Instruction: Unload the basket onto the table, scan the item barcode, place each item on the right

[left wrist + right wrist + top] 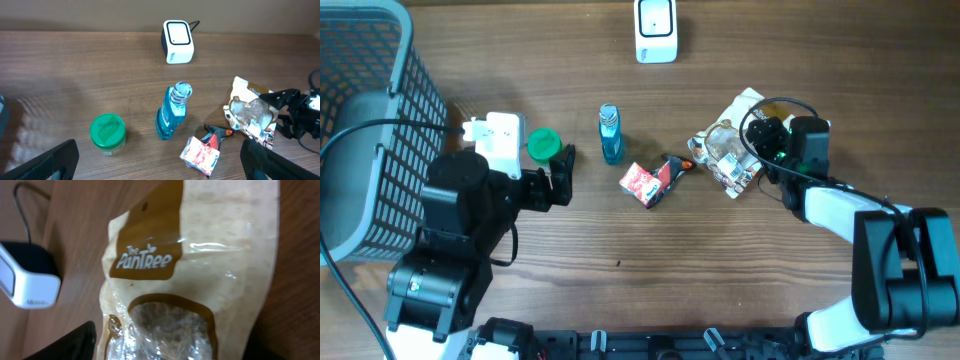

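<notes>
The item under my right gripper (745, 150) is a tan and brown snack bag (728, 150) lying on the table, with a clear window and "The PanTree" printed on it (200, 255). It fills the right wrist view. My right gripper (170, 350) straddles the bag's window end, and one finger (75, 342) stands close beside the bag's edge. No barcode shows on it. The white barcode scanner (655, 30) stands at the table's far edge (25, 275). My left gripper (525, 158) is wide open near the green-lidded jar (542, 145), with nothing between its fingers (160, 167).
A blue bottle (610, 135), a red packet (642, 183) and a black-and-orange tool (675, 167) lie mid-table between the arms. A grey wire basket (365, 120) stands at the far left. From the left wrist, the jar (107, 133) and bottle (172, 112) are just ahead.
</notes>
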You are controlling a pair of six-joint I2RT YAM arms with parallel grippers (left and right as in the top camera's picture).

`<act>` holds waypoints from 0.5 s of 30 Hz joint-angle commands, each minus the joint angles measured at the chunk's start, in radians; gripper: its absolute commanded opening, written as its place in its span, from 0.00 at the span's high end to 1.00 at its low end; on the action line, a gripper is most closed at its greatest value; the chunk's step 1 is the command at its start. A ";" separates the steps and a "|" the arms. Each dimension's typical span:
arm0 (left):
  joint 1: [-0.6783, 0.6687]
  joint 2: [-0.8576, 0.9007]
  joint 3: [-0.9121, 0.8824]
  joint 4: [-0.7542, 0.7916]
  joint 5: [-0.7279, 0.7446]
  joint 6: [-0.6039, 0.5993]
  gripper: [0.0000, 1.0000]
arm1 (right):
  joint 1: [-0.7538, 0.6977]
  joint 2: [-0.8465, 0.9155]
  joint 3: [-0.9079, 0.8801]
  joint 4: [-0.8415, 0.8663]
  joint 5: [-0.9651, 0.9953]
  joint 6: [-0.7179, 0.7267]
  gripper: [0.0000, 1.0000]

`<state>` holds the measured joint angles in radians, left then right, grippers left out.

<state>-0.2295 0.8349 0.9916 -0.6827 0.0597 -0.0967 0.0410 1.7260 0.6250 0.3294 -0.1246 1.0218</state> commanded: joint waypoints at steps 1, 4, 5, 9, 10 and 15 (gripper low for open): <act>-0.026 0.037 -0.005 -0.003 -0.005 -0.040 0.00 | 0.004 0.108 -0.064 -0.082 -0.064 -0.054 0.32; -0.079 0.077 -0.005 0.018 -0.006 -0.039 0.00 | 0.004 0.108 -0.064 -0.087 -0.065 -0.054 0.52; -0.094 0.086 -0.005 0.029 -0.006 -0.039 0.00 | 0.004 0.108 -0.064 -0.089 -0.065 -0.056 0.56; -0.141 0.107 -0.005 0.070 -0.037 -0.039 0.00 | 0.004 0.108 -0.064 -0.101 -0.063 -0.084 0.71; -0.149 0.107 -0.005 0.074 -0.047 -0.039 0.00 | 0.004 0.108 -0.064 -0.107 -0.058 -0.089 0.72; -0.161 0.107 -0.005 0.077 -0.058 -0.040 0.00 | 0.004 0.107 -0.064 -0.113 -0.057 -0.131 0.89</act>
<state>-0.3851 0.9424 0.9909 -0.6125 0.0242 -0.1223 0.0383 1.7515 0.6262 0.2886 -0.1848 0.9371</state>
